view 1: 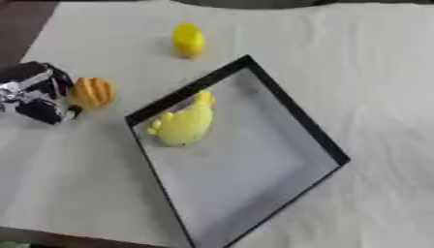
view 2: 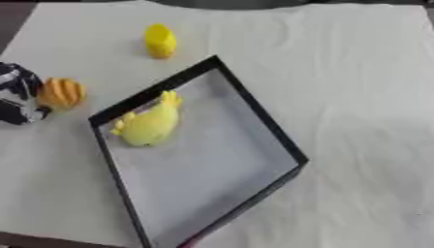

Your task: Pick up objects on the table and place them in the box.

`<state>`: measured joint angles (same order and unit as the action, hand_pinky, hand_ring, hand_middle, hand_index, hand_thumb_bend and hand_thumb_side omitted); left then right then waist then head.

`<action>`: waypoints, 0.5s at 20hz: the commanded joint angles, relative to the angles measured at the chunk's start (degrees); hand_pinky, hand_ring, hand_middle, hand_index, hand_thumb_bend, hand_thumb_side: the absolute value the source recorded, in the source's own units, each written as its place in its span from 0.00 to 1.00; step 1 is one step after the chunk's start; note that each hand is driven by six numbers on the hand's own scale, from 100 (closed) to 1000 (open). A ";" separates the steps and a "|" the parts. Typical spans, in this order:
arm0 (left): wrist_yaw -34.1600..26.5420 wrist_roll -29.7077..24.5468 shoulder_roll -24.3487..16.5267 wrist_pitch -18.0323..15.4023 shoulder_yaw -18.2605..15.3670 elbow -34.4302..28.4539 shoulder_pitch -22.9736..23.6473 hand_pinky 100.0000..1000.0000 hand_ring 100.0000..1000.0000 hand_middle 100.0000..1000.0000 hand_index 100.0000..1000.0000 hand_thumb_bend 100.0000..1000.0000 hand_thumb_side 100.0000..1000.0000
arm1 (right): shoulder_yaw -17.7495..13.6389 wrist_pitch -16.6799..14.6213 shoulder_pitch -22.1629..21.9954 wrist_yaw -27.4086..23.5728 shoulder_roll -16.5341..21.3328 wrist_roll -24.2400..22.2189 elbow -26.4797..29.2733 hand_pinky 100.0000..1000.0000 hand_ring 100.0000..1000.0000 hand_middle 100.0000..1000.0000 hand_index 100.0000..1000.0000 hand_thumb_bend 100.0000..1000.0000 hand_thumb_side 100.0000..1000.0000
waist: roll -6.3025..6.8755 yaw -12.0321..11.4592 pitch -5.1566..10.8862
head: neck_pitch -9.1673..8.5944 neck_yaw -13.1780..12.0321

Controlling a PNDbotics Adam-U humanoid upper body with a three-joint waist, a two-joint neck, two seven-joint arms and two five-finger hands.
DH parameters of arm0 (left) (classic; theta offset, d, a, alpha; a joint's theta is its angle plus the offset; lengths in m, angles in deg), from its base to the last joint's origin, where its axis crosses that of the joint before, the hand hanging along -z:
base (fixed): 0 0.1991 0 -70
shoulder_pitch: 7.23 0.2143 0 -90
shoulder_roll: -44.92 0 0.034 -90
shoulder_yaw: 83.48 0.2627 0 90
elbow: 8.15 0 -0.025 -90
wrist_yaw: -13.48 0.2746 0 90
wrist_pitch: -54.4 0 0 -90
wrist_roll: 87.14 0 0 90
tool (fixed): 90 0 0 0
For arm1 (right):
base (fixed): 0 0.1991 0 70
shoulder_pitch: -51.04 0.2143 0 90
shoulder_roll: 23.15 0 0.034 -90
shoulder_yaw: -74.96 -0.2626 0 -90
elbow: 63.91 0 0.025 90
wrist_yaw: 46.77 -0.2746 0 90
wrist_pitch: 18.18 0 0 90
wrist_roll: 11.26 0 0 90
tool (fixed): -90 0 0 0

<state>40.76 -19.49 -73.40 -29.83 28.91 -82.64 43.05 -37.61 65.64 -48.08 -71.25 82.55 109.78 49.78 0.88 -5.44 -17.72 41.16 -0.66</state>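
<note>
One shallow black-rimmed box with a pale grey floor (view 1: 298, 125) sits turned like a diamond on the cream cloth-covered desk (view 1: 373, 72), its near corner close to the desk's front edge. Inside, against the far-left wall, lies a soft yellow toy with small lobes along one side (view 1: 182, 125), long axis running from near-left up toward the far corner; most of the box floor is open. Left of the box, just outside that wall, the black and silver left hand (view 1: 38, 94) has its fingers curled against a round ribbed orange object (view 1: 91, 92); whether they fully close round it I cannot tell. Farther back, a yellow upright cylinder-shaped object (view 1: 188, 40) stands alone, open cloth all round.
</note>
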 commanded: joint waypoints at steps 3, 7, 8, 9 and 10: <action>-2.44 4.16 -6.19 -0.44 -3.53 -10.79 1.05 0.65 0.49 0.46 0.57 0.06 0.00 | -0.72 0.24 0.07 0.00 2.38 0.05 0.90 0.95 1.00 0.63 0.75 0.00 0.59 | 0.67 -0.29 0.73 | 0.15 0.31; -6.75 8.66 -8.92 0.03 -8.27 -22.33 2.35 0.65 0.48 0.45 0.55 0.01 0.00 | -1.30 -0.67 -0.41 0.02 3.24 0.20 0.90 0.95 1.00 0.63 0.76 0.00 0.57 | 0.32 -0.59 0.70 | -0.01 1.12; -8.05 9.44 -9.61 0.25 -9.10 -25.24 2.19 0.65 0.48 0.45 0.54 0.01 0.00 | -1.44 -1.00 -0.60 0.04 3.55 0.24 0.90 0.95 1.00 0.63 0.76 0.00 0.57 | 0.22 -0.66 0.69 | -0.05 1.33; -9.39 10.08 -10.27 0.25 -9.66 -28.53 1.72 0.65 0.48 0.45 0.54 0.01 0.00 | -1.58 -1.37 -0.82 0.08 3.94 0.26 0.90 0.95 1.00 0.63 0.76 0.00 0.57 | 0.11 -0.76 0.70 | -0.11 1.51; -10.70 10.59 -10.82 0.33 -10.06 -31.77 1.08 0.65 0.48 0.45 0.54 0.03 0.00 | -1.70 -1.73 -1.05 0.11 4.33 0.30 0.90 0.95 1.00 0.63 0.76 0.00 0.56 | 0.02 -0.88 0.72 | -0.12 1.60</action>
<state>31.63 -9.92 -81.16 -29.62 20.76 -110.43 45.12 -38.35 64.49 -49.10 -71.25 84.43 110.09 49.78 0.88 -6.33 -17.72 41.17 0.67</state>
